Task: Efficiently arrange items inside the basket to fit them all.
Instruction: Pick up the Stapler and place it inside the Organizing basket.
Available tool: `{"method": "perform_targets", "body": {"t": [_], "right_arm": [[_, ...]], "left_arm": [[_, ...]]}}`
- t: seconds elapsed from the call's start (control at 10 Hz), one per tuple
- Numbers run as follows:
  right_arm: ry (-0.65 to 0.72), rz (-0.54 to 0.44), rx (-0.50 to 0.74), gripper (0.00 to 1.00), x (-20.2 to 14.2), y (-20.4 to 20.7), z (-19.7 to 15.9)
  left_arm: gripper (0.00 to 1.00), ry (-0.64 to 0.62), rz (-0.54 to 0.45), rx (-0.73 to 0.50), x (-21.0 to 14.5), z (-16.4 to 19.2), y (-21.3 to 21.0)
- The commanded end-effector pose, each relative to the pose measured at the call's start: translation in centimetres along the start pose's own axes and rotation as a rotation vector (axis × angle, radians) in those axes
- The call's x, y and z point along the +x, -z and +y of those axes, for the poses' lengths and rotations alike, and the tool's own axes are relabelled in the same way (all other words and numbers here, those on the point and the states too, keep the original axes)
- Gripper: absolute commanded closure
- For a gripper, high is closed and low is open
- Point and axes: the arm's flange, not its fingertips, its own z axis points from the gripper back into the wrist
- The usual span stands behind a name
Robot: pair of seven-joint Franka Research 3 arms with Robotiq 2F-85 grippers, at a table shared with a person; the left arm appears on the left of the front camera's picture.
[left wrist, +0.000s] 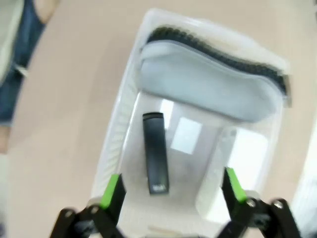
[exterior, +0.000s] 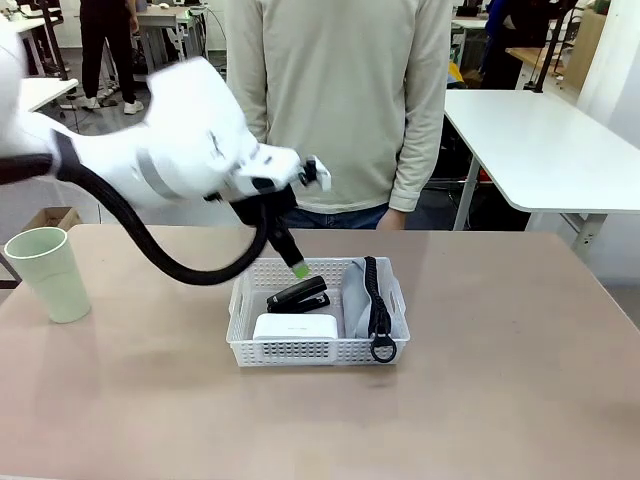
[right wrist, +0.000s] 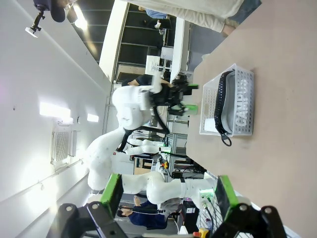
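Three of four items are in the basket point(exterior: 300, 352): stapler point(exterior: 298, 294), white box point(exterior: 295, 327), pouch point(exterior: 358, 300) along its right side. Cup point(exterior: 50, 272) remains on the tabletop point(exterior: 500, 380), well apart. Left end effector point(left wrist: 172, 184) hovers over the basket, wide, empty; right end effector point(right wrist: 167, 188) wide, empty.

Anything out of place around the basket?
Yes: the pale green cup stands apart at far left, outside the white perforated plastic basket; the black strap of the grey zip pouch hangs over the front rim.
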Motion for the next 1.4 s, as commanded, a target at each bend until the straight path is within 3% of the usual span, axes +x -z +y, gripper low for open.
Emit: {"method": "perform_targets", "body": {"t": [0.0,0.2,0.4,0.7,0.9,1.0,1.1,1.2,1.3], "right_arm": [[0.011,-0.012,0.021,0.0,0.0,0.1,0.6],[0.011,-0.012,0.021,0.0,0.0,0.1,0.6],[0.011,-0.012,0.021,0.0,0.0,0.1,0.6],[0.011,-0.012,0.021,0.0,0.0,0.1,0.6],[0.011,-0.012,0.021,0.0,0.0,0.1,0.6],[0.011,-0.012,0.021,0.0,0.0,0.1,0.6],[0.011,-0.012,0.021,0.0,0.0,0.1,0.6],[0.011,-0.012,0.021,0.0,0.0,0.1,0.6],[0.011,-0.012,0.021,0.0,0.0,0.1,0.6]], "left_arm": [[0.0,0.06,-0.096,-0.057,-5.4,-2.3,-9.3],[0.0,-0.006,-0.188,0.001,-9.7,-2.7,-16.9],[0.0,-0.162,-0.326,-0.074,-15.9,-0.7,-25.3],[0.0,-0.414,-0.511,-0.136,-26.6,2.6,-33.9],[0.0,-0.6,-0.607,-0.211,-35.0,5.3,-34.8],[0.0,-0.683,-0.681,-0.235,-38.8,6.3,-34.0],[0.0,-0.731,-0.687,-0.262,-41.6,7.1,-32.5],[0.0,-0.805,-0.651,-0.26,-43.1,7.7,-30.5],[0.0,-0.702,-0.628,-0.223,-41.4,5.6,-33.3]]}}
